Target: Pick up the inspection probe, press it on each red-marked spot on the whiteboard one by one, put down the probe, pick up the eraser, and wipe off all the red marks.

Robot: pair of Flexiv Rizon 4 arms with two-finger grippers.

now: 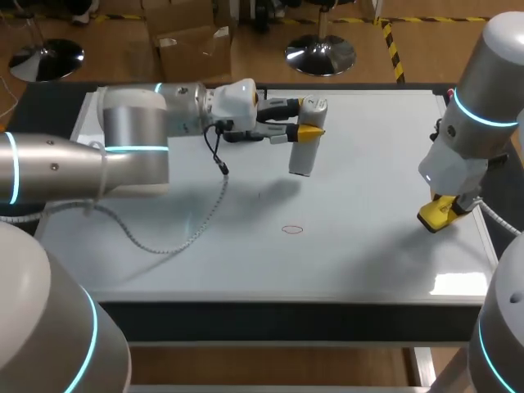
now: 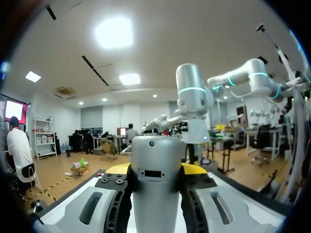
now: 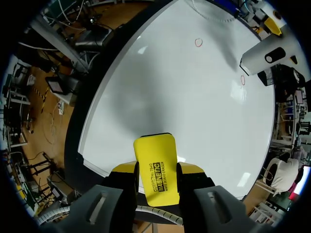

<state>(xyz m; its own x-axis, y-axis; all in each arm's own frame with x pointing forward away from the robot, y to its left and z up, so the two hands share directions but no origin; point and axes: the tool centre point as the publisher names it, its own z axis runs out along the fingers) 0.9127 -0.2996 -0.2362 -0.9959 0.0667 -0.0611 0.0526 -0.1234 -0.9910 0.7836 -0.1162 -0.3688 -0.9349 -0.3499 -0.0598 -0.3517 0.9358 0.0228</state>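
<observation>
Inspection probe, pinched upright in the left tool, hangs over the far half of the whiteboard, its tip apparently clear of the surface. A small red ring lies nearer the front edge, unwiped. The pressing step looks to be in hand; the next move calls for lowering the probe squarely onto the other red ring, in the far half. At the board's right edge, the right tool clamps the yellow eraser, whose black lettering is visible.
</observation>
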